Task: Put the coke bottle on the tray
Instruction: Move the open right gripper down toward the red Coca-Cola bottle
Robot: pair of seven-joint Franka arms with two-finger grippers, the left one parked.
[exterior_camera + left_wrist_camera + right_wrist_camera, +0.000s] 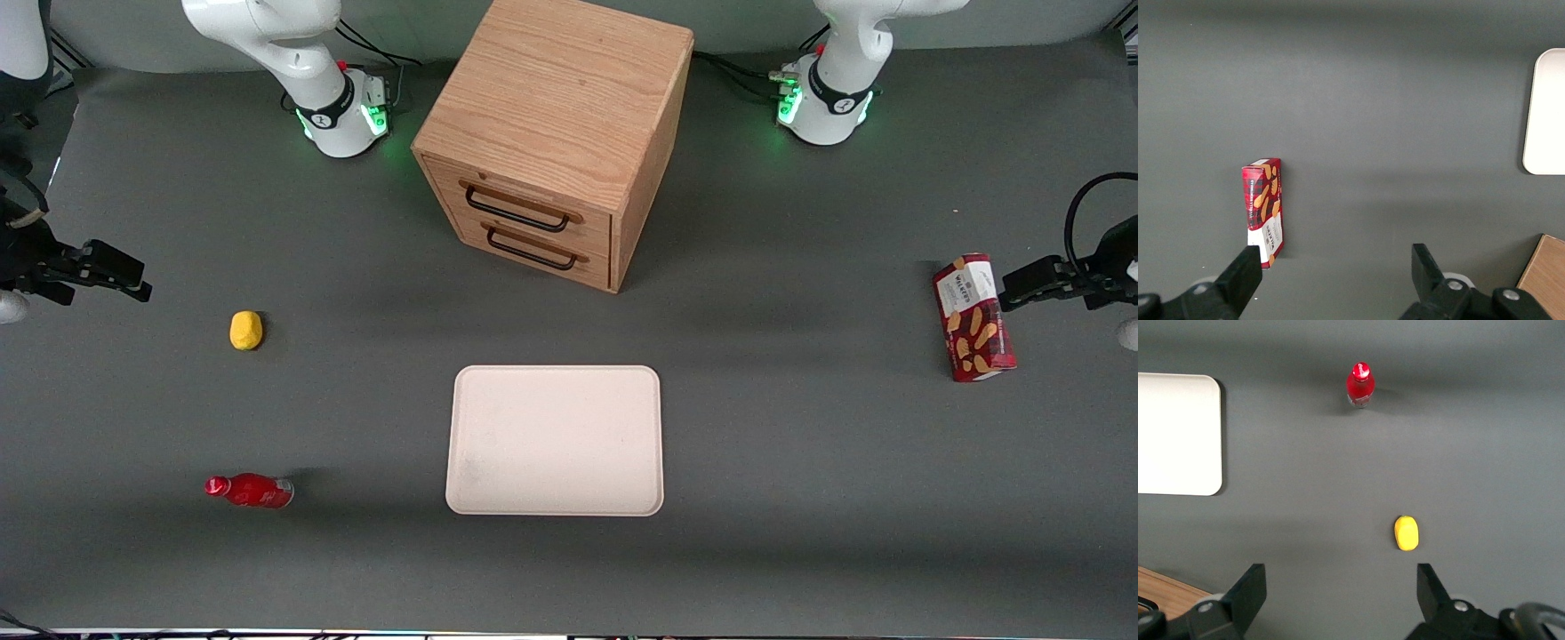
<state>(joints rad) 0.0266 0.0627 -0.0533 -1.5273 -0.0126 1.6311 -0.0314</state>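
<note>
Glossy red coke bottle [249, 490] near the matt, smooth tray [555, 440] — gripper [1341, 593] above, matt black, fingers apart.

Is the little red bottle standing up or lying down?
Standing up. The coke bottle shows its round cap from above, and rests on the table, outside the tray. The open tool is far away.

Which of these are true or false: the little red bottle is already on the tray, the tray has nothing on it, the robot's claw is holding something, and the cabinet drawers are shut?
1. The coke bottle is on the tray. False: it lies on the table, toward the working arm's end.
2. The tray is bare. True.
3. The gripper holds something. False: it hangs open and empty above the table, near the yellow lump.
4. The wooden cabinet has both drawers shut. True.
</note>
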